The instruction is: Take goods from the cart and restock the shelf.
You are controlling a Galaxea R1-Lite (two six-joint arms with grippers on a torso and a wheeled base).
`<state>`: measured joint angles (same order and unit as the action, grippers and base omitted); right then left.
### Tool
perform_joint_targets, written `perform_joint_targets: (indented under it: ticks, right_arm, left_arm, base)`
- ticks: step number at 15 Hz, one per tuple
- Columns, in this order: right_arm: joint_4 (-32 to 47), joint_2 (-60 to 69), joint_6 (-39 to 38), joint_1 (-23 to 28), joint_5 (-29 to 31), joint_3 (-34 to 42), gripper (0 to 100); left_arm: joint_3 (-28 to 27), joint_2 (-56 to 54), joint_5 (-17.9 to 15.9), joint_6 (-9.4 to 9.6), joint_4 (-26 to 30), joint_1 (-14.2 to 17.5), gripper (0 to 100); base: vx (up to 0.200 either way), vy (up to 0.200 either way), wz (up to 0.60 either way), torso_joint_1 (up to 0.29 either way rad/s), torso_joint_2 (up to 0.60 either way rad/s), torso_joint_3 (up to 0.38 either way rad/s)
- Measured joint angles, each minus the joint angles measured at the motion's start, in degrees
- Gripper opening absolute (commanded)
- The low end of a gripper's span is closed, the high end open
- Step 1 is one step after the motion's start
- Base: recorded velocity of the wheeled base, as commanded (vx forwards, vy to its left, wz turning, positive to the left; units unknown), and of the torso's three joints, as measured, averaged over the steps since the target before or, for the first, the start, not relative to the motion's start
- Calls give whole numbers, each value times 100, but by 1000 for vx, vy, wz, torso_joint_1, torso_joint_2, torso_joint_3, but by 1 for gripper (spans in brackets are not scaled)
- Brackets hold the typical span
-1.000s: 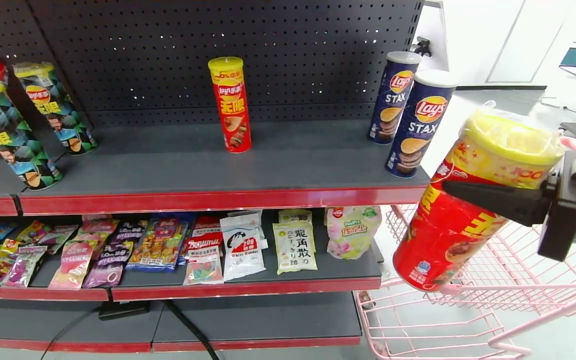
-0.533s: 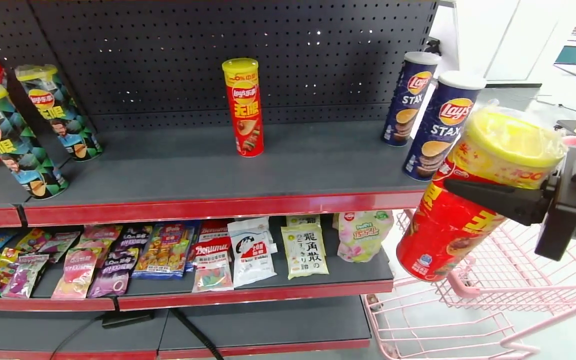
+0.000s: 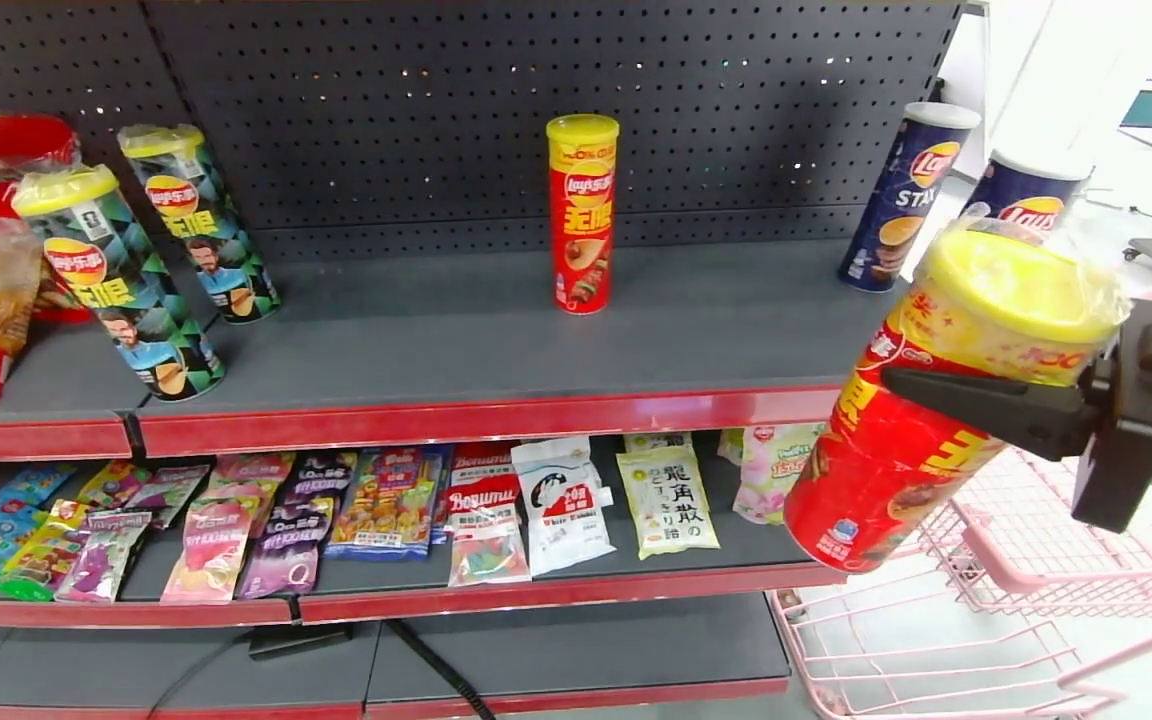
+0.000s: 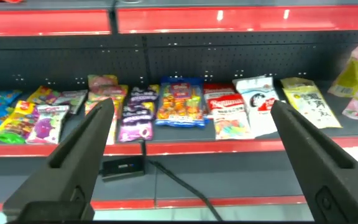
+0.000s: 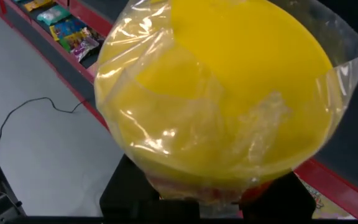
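My right gripper (image 3: 921, 375) is clamped across the upper body of the red chip can (image 3: 876, 480), just under its yellow, plastic-wrapped lid (image 5: 229, 93). The can's long axis is tilted: the lid leans back toward my wrist, and the base swings down and out to the left of my fingers. The base hangs over the pink cart (image 3: 996, 590), below the red front lip of the upper shelf (image 3: 496, 345). The open stretch of that shelf lies to the left of this gripper and farther ahead, so I judge the can must be raised and righted before it clears the lip. Two blue cans (image 3: 901, 195) stand just beyond my grip at the near end of the shelf and are the likeliest things to be knocked. A single red can (image 3: 582, 215) stands well to the left. My left gripper (image 4: 191, 104) is spread wide and empty, facing the snack packets (image 4: 179, 102) on the lower shelf, so the right arm is the nearer one.
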<state>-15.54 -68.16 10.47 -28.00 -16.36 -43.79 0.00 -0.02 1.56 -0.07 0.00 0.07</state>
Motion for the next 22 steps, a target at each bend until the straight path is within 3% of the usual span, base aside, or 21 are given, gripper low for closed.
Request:
perform_joint_targets:
  ticks: [4, 16, 22]
  right_arm:
    - [-9, 20, 15, -11, -2, 2, 0]
    - [-7, 46, 17, -273, 11, 20, 0]
    - [-16, 50, 22, -289, 16, 22, 0]
  left_arm:
    - [0, -2, 2, 0, 2, 2, 100]
    - [0, -2, 0, 0, 2, 0, 100]
    - [0, -2, 0, 2, 0, 0, 100]
  base:
    - [0, 0, 0, 0, 0, 0]
    - [200, 0, 0, 2, 3, 1]
    - [0, 0, 0, 0, 0, 0]
